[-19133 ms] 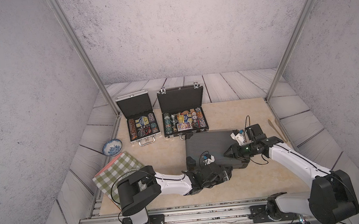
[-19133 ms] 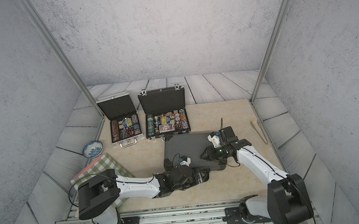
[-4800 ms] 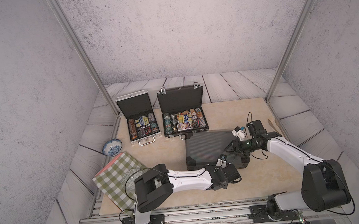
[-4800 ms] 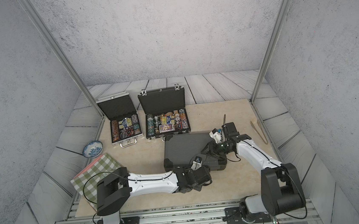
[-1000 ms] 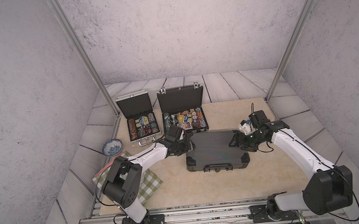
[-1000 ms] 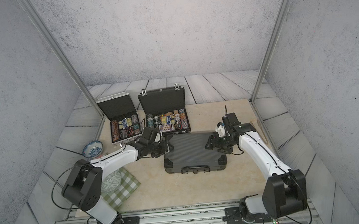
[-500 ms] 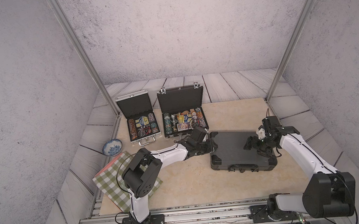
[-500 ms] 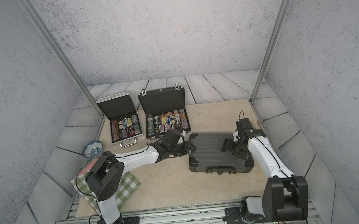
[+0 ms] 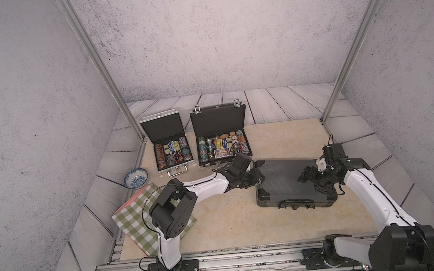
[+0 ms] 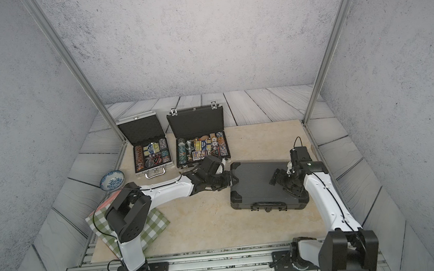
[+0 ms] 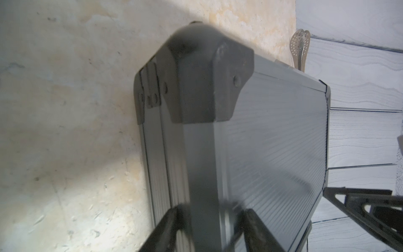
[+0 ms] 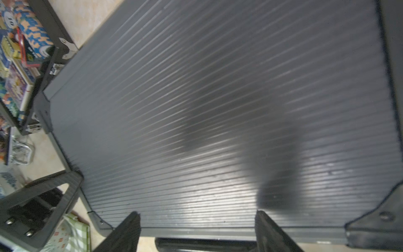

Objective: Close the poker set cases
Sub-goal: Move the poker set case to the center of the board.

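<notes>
Left gripper (image 11: 211, 210) of mine sits just beside the open black case (image 9: 221, 141), chips and cards inside, at its 5 o'clock. Its jaws straddle the 9 o'clock edge of the closed case (image 9: 287, 181); clamped or not, I cannot tell. My right gripper (image 12: 197, 213) spreads wide, empty, above it.

"10" — on a poker chip (image 12: 9, 18)

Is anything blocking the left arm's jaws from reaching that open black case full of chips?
Nothing visible does. The left gripper sits at the left edge of the closed big case, close in front of the open black case, by its front corner, with no object between them.
</notes>
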Robot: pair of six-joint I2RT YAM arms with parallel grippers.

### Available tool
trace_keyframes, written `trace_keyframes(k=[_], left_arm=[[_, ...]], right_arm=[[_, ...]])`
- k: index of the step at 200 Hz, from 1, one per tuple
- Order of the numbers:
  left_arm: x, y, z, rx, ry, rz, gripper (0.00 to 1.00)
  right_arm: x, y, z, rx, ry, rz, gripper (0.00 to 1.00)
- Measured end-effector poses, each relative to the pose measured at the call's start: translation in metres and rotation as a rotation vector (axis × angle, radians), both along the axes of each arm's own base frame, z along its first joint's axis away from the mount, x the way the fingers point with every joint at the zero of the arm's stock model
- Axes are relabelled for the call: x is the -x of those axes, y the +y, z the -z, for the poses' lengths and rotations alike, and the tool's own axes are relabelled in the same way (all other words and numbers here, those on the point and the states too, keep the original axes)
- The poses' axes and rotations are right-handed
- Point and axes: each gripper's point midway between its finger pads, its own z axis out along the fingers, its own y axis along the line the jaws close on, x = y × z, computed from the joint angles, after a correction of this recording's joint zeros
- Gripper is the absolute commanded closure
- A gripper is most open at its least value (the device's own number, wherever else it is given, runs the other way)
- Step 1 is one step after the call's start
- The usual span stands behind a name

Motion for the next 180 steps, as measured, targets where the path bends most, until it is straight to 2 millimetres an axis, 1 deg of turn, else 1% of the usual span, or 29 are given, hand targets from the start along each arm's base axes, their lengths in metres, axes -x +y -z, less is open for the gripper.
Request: trace_keyframes(k=[14,29,42,53,72,98,120,139,180], left_arm=[[0.001,0.001,0.0,-0.012,-0.014,-0.002,0.4],[0.008,0.006,0.002,-0.026,-0.007,0.002,0.39],[0.012,0.016,0.0,-0.051,-0.008,-0.004,0.38],[0.016,0.029,-0.002,-0.079,-0.005,-0.015,0.37],[0.013,0.054,-0.009,-0.132,-0.023,-0.054,0.37],[0.001,0.092,-0.023,-0.182,-0.054,-0.126,0.36],[-0.007,0.115,-0.034,-0.204,-0.076,-0.175,0.36],[-0.007,0.126,-0.038,-0.223,-0.087,-0.189,0.36],[0.001,0.136,-0.035,-0.252,-0.08,-0.186,0.35]], right_arm=[[0.008,0.004,-0.002,-0.038,0.009,0.042,0.15],[0.016,0.009,-0.006,-0.084,0.018,0.095,0.15],[0.022,0.014,-0.011,-0.123,0.021,0.143,0.15],[0.027,0.017,-0.014,-0.148,0.028,0.183,0.15],[0.035,0.023,-0.014,-0.189,0.053,0.251,0.15],[0.049,0.029,-0.003,-0.223,0.116,0.348,0.15],[0.06,0.034,0.006,-0.218,0.158,0.403,0.15],[0.063,0.037,0.01,-0.207,0.172,0.438,0.15],[0.057,0.032,0.022,-0.178,0.17,0.544,0.15]])
